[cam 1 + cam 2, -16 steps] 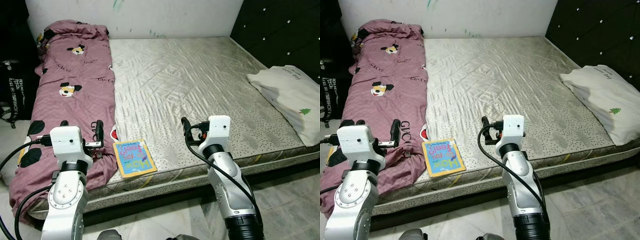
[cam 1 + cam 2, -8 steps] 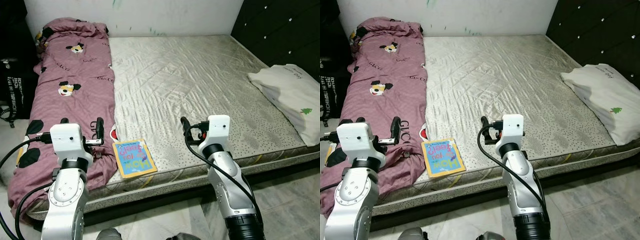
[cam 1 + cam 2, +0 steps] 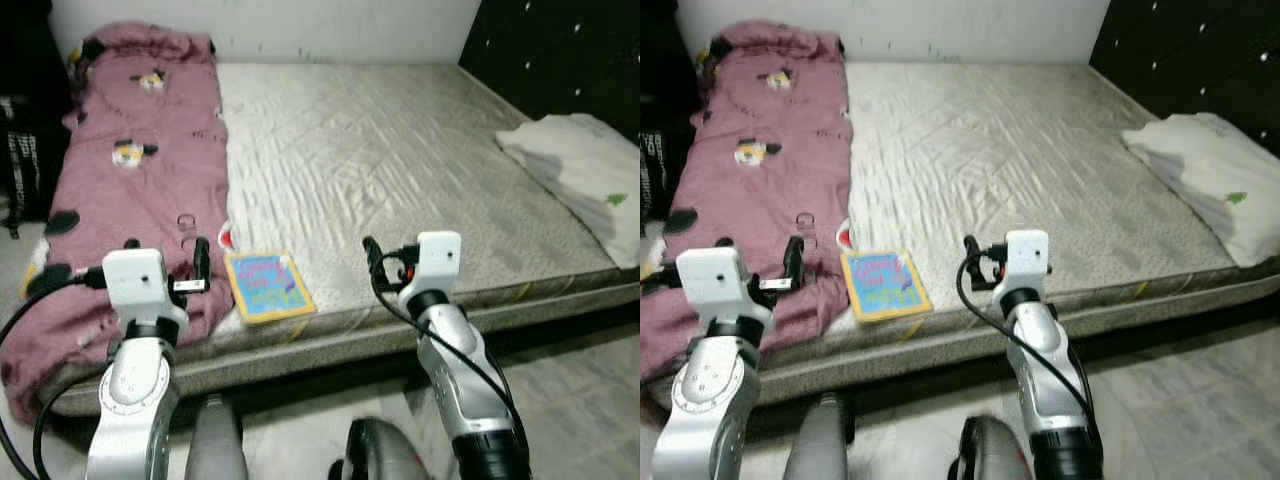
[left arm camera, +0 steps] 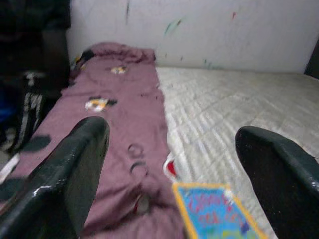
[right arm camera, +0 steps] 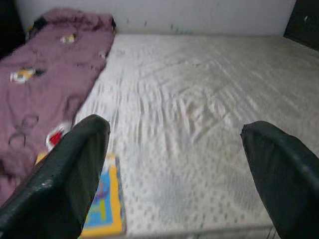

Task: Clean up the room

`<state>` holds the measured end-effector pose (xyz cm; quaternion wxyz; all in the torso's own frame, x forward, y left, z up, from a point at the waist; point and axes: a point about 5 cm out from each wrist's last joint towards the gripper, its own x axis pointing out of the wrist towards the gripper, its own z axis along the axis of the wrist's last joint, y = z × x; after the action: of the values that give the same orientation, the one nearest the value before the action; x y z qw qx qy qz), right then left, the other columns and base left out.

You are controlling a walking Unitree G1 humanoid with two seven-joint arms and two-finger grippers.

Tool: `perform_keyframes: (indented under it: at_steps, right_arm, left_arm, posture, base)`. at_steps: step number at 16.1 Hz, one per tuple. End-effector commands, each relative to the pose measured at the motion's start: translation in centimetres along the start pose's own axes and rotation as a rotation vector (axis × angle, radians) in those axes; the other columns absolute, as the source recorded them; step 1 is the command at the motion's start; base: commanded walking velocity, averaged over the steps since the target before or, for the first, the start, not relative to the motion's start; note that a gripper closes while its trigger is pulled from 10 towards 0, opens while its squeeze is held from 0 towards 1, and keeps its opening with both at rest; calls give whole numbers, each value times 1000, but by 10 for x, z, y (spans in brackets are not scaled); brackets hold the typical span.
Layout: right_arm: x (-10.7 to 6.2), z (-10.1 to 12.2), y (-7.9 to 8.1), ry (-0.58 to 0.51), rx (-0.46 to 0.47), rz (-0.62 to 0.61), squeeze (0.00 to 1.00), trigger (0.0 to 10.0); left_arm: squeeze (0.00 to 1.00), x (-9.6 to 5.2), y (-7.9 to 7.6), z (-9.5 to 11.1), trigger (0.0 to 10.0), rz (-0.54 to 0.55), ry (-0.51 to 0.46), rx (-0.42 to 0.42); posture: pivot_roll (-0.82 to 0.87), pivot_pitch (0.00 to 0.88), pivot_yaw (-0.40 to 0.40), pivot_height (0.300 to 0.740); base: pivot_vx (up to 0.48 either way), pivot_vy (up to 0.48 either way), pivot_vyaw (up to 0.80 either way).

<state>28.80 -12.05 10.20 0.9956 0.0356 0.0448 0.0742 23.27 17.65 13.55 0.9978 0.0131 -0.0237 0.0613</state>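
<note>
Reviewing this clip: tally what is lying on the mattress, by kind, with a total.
Maroon cartoon-print blanket: 1
Blue picture book with yellow border: 1
White pillow with small green tree mark: 1
Total: 3

Bed (image 3: 400, 150) with a blanket (image 3: 140, 180) along its left side and a pillow (image 3: 580, 170) at its right edge. A book (image 3: 267, 286) lies on the bed near the front edge, just right of the blanket. Left gripper (image 3: 165, 262) stands before the blanket, right gripper (image 3: 385, 262) right of the book.
</note>
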Motion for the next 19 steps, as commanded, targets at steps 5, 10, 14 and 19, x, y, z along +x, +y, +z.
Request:
perform_keyframes:
  at_steps: [5, 10, 14, 19]
  right_arm:
    - [3, 6, 3, -11, -2, 13, 0, 10000]
    - [4, 5, 3, -7, 0, 15, 0, 10000]
    - [4, 6, 7, -12, -31, 37, 0, 10000]
    - [5, 5, 5, -5, -13, 26, 0, 10000]
  left_arm:
    - [0, 1, 0, 2, 10000, 7, -4, -7]
    - [0, 2, 0, 2, 10000, 4, -2, -9]
    - [0, 2, 1, 1, 10000, 3, 0, -9]
    - [0, 2, 1, 1, 10000, 0, 2, -10]
  posture:
    - [112, 0, -82, 614]
    - [114, 0, -82, 614]
    - [115, 0, -82, 614]
    - [111, 0, -79, 614]
  base:
    - [0, 0, 0]
    - [103, 0, 0]
    - [261, 0, 348]
    - [260, 0, 271]
